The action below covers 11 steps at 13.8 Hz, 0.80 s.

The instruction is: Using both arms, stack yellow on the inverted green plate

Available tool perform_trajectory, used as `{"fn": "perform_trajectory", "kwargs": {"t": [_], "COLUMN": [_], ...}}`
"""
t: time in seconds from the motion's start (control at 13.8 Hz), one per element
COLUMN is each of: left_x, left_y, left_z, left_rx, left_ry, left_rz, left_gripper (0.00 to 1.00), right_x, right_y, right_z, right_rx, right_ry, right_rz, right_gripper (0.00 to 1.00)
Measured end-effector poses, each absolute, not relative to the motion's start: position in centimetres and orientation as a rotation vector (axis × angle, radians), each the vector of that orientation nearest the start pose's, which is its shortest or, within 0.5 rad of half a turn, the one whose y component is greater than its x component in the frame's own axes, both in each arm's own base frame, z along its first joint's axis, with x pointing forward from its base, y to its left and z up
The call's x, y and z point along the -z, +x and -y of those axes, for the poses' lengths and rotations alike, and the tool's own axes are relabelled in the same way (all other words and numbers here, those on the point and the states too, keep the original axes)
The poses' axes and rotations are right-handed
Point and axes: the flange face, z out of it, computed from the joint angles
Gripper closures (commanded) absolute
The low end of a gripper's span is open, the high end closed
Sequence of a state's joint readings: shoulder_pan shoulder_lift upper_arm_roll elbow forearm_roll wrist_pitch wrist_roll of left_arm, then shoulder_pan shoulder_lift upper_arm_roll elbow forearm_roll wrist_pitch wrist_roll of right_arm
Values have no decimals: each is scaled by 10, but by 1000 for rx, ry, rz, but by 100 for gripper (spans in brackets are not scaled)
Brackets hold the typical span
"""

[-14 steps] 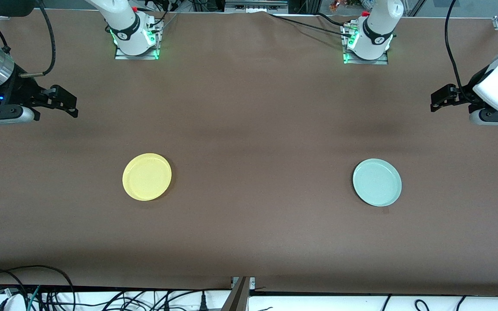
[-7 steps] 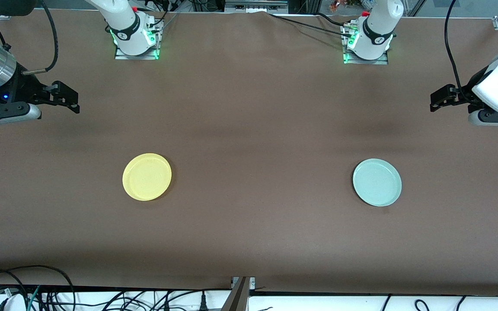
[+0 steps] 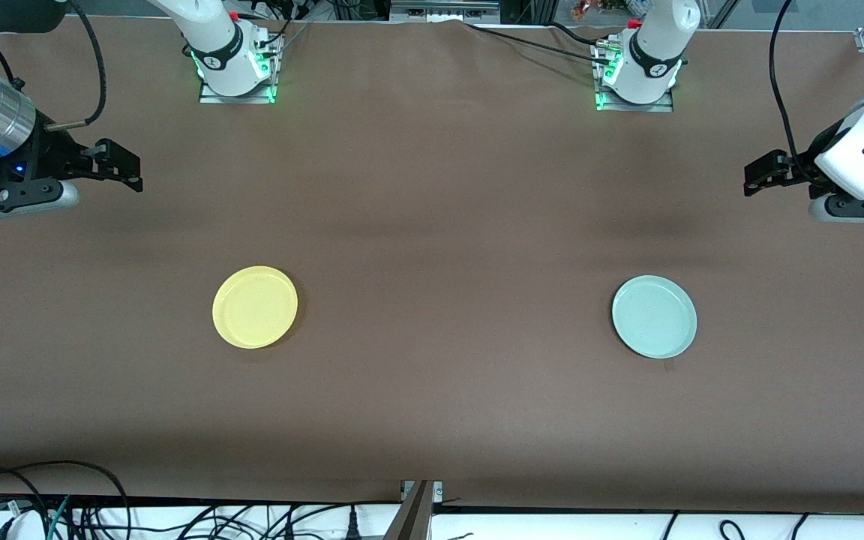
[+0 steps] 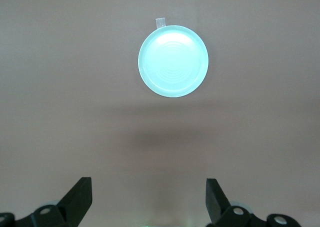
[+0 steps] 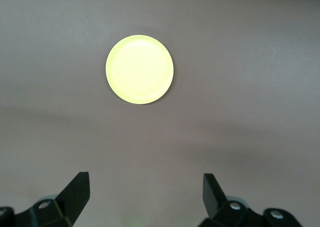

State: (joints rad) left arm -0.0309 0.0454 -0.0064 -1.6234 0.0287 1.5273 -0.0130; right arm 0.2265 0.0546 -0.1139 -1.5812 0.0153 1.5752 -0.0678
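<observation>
Yellow (image 3: 255,307) and green plate (image 3: 654,316) lie flat, apparently rim-up (well apart). Left gripper (image 3: 758,175) and right gripper (image 3: 123,164): jaws spread, empty.

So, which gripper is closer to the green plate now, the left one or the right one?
Left. The open left gripper hangs over the table at the green plate's end; the open right gripper hangs at the other end, by the yellow plate.

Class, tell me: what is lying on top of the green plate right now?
Nothing: the green plate shows its bare, rimmed face. The yellow plate lies apart, toward the right arm's end. Whatever is under the green plate is covered.
</observation>
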Motion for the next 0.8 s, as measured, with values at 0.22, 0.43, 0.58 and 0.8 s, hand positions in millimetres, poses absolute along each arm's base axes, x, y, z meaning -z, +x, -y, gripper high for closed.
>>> {"fn": "perform_trajectory", "kwargs": {"t": [0.22, 0.43, 0.58, 0.8], "left_x": [-551, -486, -431, -362], "left_y": [568, 602, 638, 669], "left_z": [21, 11, -7, -36], "left_rx": [-272, -334, -233, -140], "left_ry": [-3097, -3091, -3095, -3094], "left_rz": [-48, -48, -112, -310], "left_gripper": [0, 0, 0, 0], "right_x": [-589, -587, -586, -584], "right_y": [565, 566, 566, 566], "right_z": [-66, -67, -67, -67], "right_rx": [-100, -108, -114, -122], "right_ry": [-3119, -3119, -3119, -3119], "right_rz": [288, 293, 293, 293], "right_gripper": [0, 0, 0, 0]}}
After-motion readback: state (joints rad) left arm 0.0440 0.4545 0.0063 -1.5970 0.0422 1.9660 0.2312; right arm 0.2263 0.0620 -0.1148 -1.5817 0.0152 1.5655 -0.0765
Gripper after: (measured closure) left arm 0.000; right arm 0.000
